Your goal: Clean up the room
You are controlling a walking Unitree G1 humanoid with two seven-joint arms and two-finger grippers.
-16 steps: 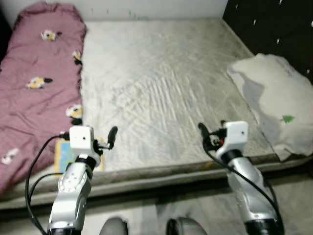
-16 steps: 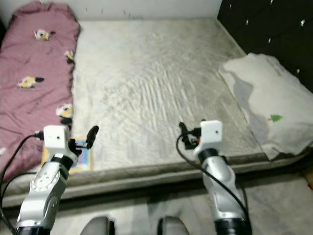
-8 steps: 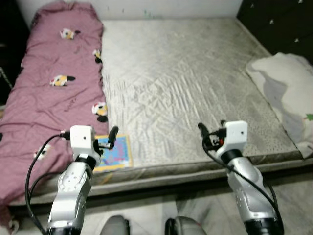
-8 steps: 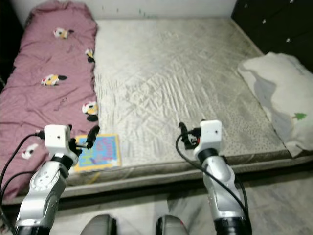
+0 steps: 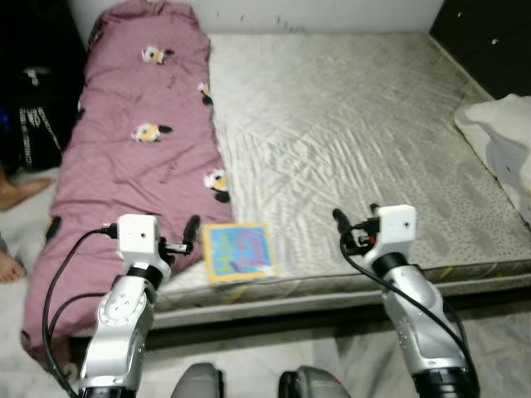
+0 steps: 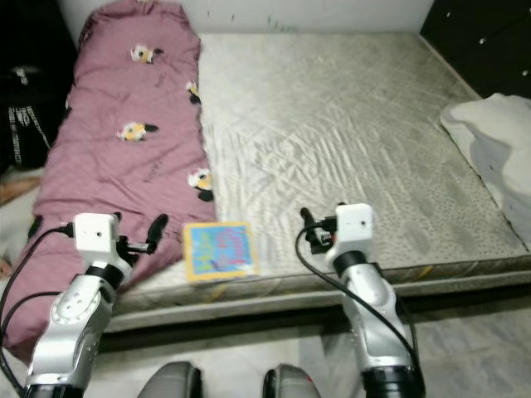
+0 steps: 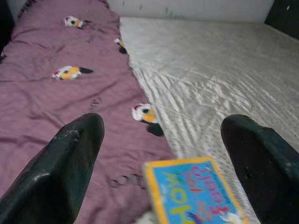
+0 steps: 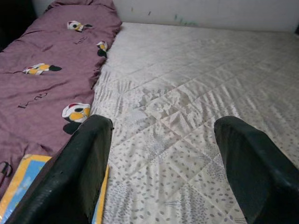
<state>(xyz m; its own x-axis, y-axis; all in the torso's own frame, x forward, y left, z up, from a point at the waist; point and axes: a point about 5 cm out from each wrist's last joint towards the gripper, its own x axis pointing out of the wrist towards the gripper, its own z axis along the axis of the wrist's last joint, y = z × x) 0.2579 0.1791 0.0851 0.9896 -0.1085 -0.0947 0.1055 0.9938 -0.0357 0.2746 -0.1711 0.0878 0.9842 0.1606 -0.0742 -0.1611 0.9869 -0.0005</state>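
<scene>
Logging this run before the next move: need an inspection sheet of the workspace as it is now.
Surface: bare quilted mattress, wrinkled.
Job's things: picture book flat at the mattress's near edge, beside the maroon quilt that runs along the robot's left side.
Clutter: white pillow at the far right edge.
Grippers: left gripper open, held above the book and quilt; right gripper open, over bare mattress; both empty.
Cables: black cable looped at the left arm, another along the right arm.
Surroundings: person's bare feet and a dark bag on the floor at left; dark headboard at right.
</scene>
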